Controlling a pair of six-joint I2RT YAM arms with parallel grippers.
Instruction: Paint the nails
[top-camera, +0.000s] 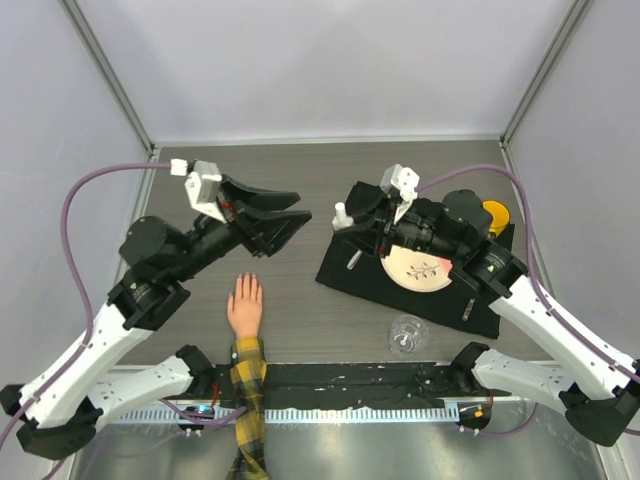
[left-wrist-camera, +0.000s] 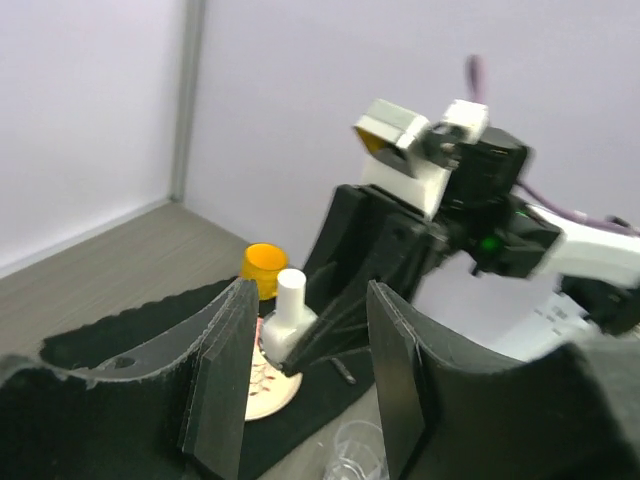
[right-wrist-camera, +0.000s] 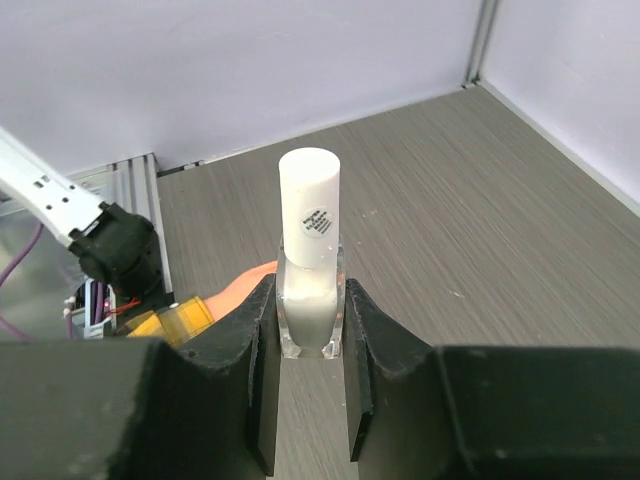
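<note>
Grey wood-grain tabletop (top-camera: 300, 320) carries the peach fake hand (top-camera: 244, 308), lying flat, its tiny pale nails (top-camera: 245, 278) pointing away from the arms. Over the black mat (top-camera: 345, 275), the right gripper (right-wrist-camera: 310, 300) clamps a glossy white polish bottle (right-wrist-camera: 308, 220) with a cylindrical cap; the left gripper (left-wrist-camera: 305, 340) gapes, empty.

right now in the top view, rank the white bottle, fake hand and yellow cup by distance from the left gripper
1. white bottle, just beside the left gripper, toward the middle
2. fake hand, nearer the arm bases
3. yellow cup, far right
</note>
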